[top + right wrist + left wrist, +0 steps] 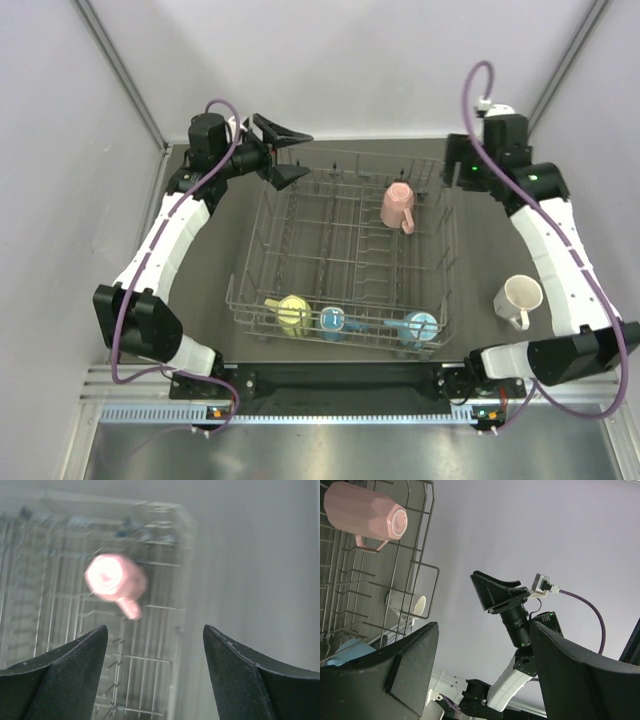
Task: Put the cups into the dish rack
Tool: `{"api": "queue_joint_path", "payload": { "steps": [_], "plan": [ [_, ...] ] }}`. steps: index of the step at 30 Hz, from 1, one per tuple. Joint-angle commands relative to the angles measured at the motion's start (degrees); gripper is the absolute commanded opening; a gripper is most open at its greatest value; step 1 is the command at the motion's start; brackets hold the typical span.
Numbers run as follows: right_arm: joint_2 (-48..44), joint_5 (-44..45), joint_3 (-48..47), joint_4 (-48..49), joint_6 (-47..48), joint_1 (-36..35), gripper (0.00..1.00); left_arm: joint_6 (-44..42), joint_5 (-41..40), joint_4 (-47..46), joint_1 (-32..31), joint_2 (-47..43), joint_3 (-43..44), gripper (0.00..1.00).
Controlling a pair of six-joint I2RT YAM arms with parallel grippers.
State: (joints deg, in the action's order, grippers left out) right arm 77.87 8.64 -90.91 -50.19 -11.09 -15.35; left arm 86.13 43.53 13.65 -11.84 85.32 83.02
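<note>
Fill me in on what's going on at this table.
Two robot arms are loading mugs into a wire dish rack. Four are in: a pink mug upside down at the far right, and along the near edge a yellow mug, a blue mug beside it and another blue mug near the right corner. A white mug sits on the table, not yet loaded. The left fingers and right fingers are open and empty.

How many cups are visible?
5. In the dish rack: pink cup far right; yellow, light blue, blue along its near edge. White cup stands on the table, right of it.
</note>
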Motion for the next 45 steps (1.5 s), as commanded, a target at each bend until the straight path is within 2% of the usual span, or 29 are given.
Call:
{"api": "queue_joint_path", "payload": {
  "steps": [1,4,11,14,19,23,36,40,45],
  "plan": [
    [-4.12,0.41,-2.60,-3.24,-5.69,6.29,0.76,-2.28,-1.78,0.32,-0.82,-2.61,1.17,0.78],
    [-5.62,1.19,-2.69,-6.40,-8.59,11.04,0.76,-3.77,-2.48,1.90,-1.43,-2.61,2.05,0.78],
    [-7.64,17.17,-0.85,-15.01,-20.27,18.24,0.77,-4.04,-2.40,1.99,-2.40,-1.56,3.28,0.78],
    [-5.80,20.44,1.43,-20.37,-25.98,22.10,0.78,-4.30,-1.61,1.99,-2.40,-0.86,4.08,0.78],
    [-3.34,17.55,8.20,-25.91,-33.55,28.70,0.78,-4.13,0.06,1.99,-2.40,0.28,4.60,0.78],
    [-1.76,15.62,13.73,-28.02,-38.72,29.24,0.77,-4.21,2.17,2.78,-2.40,1.60,5.39,0.78],
    [-5.71,12.62,27.19,-19.16,-42.52,29.33,0.74,-5.88,6.39,7.35,-2.32,4.51,10.23,0.77],
    [-5.97,12.89,30.35,-15.83,-42.52,29.33,0.66,-6.50,7.45,8.06,-2.31,4.15,9.79,0.77],
    [-6.59,12.63,33.61,-11.16,-41.38,29.33,0.62,-6.76,8.68,8.06,-2.05,4.15,10.40,0.77]
  ]
}}
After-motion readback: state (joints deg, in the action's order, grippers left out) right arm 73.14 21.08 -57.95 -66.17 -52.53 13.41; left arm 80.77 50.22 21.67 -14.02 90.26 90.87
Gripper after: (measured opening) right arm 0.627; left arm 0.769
